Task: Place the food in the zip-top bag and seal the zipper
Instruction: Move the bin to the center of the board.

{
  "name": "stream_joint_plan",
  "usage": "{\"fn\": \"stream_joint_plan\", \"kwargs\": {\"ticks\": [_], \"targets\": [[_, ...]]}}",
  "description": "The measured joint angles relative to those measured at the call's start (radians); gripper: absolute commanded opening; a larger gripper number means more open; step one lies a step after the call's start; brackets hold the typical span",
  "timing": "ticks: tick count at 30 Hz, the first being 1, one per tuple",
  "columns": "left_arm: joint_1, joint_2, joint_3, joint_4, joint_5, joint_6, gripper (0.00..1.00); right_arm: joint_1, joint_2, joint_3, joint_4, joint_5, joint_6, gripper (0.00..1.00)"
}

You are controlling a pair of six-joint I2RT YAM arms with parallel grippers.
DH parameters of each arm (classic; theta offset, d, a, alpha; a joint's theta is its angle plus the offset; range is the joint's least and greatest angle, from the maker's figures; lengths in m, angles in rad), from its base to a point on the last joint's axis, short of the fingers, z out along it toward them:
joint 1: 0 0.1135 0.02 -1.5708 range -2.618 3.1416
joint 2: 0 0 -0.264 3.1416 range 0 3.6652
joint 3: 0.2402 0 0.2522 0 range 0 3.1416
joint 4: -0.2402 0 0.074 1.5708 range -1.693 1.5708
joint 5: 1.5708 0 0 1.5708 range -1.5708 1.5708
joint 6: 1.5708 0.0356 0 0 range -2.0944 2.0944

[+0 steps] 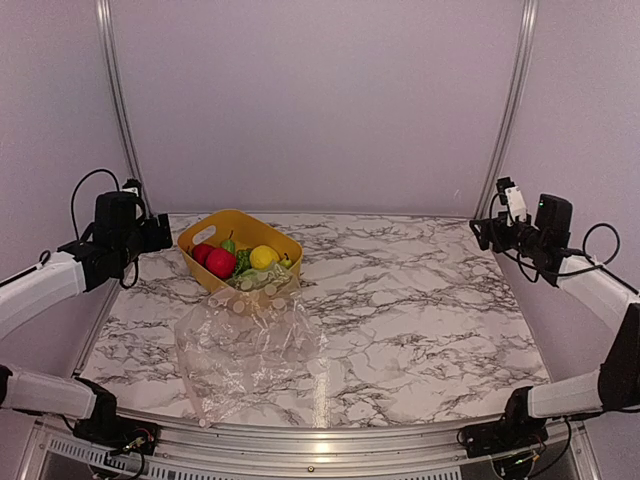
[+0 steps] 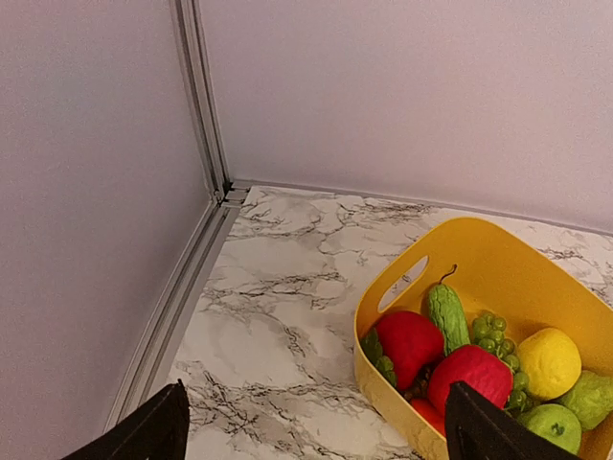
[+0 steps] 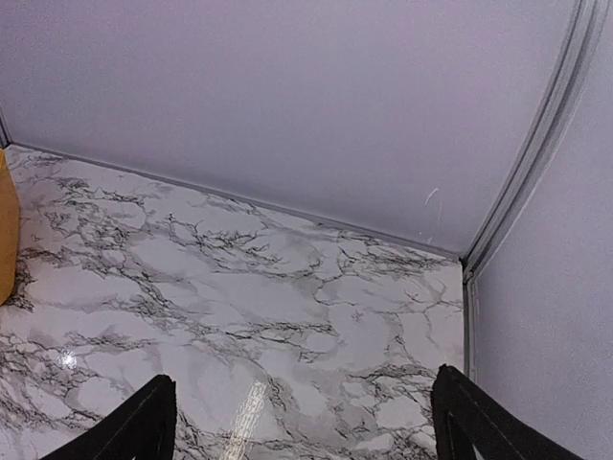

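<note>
The food (image 1: 240, 261) lies in a yellow basket (image 1: 215, 229) at the back left: red fruits (image 2: 471, 374), a yellow lemon (image 2: 548, 360), a green cucumber (image 2: 446, 315), grapes and a green apple (image 2: 552, 425). The clear zip-top bag (image 1: 245, 350) lies flat and crinkled on the marble table, just in front of the basket. Its zipper cannot be made out. My left gripper (image 1: 160, 233) is open and empty, raised left of the basket; its fingertips (image 2: 153, 431) show in the left wrist view. My right gripper (image 1: 481, 232) is open and empty, raised at the far right.
The marble table (image 1: 420, 310) is enclosed by pale walls with metal corner posts (image 1: 116, 90). A metal rail runs along the table's left edge (image 2: 182, 297). The yellow basket's edge (image 3: 5, 230) shows at the left of the right wrist view.
</note>
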Motion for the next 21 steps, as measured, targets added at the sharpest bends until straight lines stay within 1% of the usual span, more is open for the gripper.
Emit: {"fn": "stream_joint_plan", "kwargs": {"ticks": [2,6,8,16,21], "targets": [[0.015,0.000,-0.010,-0.003,0.000,-0.014,0.94,-0.001,0.002,-0.029,0.028,0.027,0.006,0.95],[0.038,0.006,-0.009,-0.025,-0.007,-0.079,0.84,-0.003,0.002,-0.082,0.090,0.051,0.003,0.97],[0.045,0.016,-0.001,-0.055,-0.009,-0.127,0.82,-0.005,0.002,-0.104,0.111,0.050,-0.012,0.98],[0.042,0.041,0.012,-0.186,-0.001,-0.339,0.79,-0.009,0.002,-0.142,0.155,0.010,-0.072,0.98],[0.014,0.076,0.012,-0.217,0.021,-0.433,0.79,-0.010,0.002,-0.142,0.164,-0.035,-0.101,0.96]]}}
